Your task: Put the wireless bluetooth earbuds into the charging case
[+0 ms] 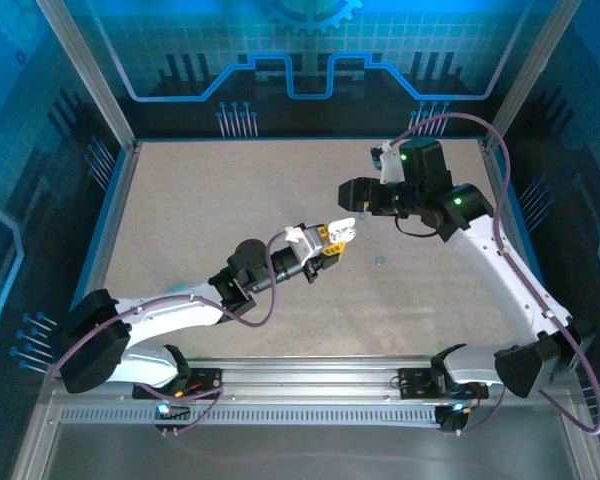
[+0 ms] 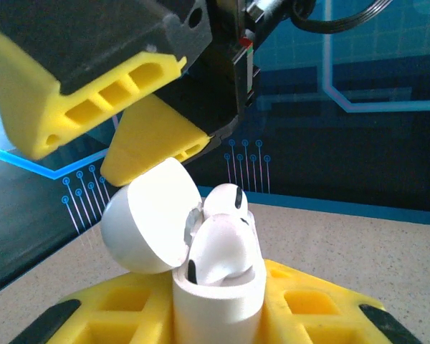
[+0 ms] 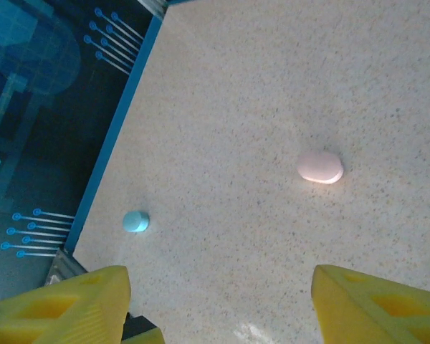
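My left gripper [image 1: 337, 237] [image 2: 218, 315] is shut on a white charging case [image 2: 216, 301], held upright above the middle of the table. Its lid [image 2: 147, 218] is swung open to the left. Two white earbuds stand in the case: one seated at the back [image 2: 223, 200], the other [image 2: 218, 247] leaning at the front, partly above the rim. Just beyond and above the case, my right gripper [image 1: 352, 192] [image 3: 218, 301] is open, its yellow fingers [image 2: 93, 93] wide apart with nothing between them. A pinkish piece [image 3: 319, 166] and a pale blue piece [image 3: 135, 221] lie on the table below it.
The speckled beige table [image 1: 230, 200] is fenced by metal posts and blue printed panels. A small bluish piece [image 1: 380, 261] lies right of the left gripper. The table's blue-edged border [image 3: 111, 143] runs close to the pale blue piece.
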Motion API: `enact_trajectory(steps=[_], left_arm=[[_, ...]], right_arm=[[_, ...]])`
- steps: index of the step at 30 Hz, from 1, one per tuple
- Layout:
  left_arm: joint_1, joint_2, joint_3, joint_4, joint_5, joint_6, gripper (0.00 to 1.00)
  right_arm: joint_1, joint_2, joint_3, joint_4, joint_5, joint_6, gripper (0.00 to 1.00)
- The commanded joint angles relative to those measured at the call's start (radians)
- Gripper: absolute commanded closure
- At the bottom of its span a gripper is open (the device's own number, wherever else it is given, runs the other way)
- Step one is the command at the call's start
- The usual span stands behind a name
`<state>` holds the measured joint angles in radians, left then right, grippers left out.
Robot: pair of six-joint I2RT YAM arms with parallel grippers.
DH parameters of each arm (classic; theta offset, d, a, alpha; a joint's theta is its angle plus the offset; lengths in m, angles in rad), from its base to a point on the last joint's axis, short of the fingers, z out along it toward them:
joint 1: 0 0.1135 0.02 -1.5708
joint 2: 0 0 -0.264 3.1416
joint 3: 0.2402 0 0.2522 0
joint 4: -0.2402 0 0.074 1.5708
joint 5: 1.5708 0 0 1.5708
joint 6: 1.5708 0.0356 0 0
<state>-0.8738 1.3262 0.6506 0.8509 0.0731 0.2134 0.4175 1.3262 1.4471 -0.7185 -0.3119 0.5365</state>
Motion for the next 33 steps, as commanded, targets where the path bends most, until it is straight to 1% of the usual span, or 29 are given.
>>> enact_trajectory(steps=[1,6,14,24,33], left_arm=[[-0.002,-0.037,0.013,0.008,0.019,0.022,0.71],[0.0,-0.039,0.015,0.01,0.01,0.019,0.72],[0.011,-0.047,0.012,0.016,-0.002,0.004,0.72],[0.024,-0.048,0.01,0.02,-0.017,-0.023,0.72],[0.033,-0.047,0.009,0.02,-0.032,-0.05,0.72]], right_arm=[[-0.009,0.032,0.046,-0.074,-0.059,-0.026,0.32],[-0.007,0.073,0.067,-0.13,-0.091,-0.06,0.36],[-0.005,0.078,0.067,-0.17,-0.084,-0.089,0.4],[-0.005,0.055,0.05,-0.183,-0.093,-0.114,0.42],[-0.005,0.037,0.033,-0.178,-0.095,-0.118,0.42]])
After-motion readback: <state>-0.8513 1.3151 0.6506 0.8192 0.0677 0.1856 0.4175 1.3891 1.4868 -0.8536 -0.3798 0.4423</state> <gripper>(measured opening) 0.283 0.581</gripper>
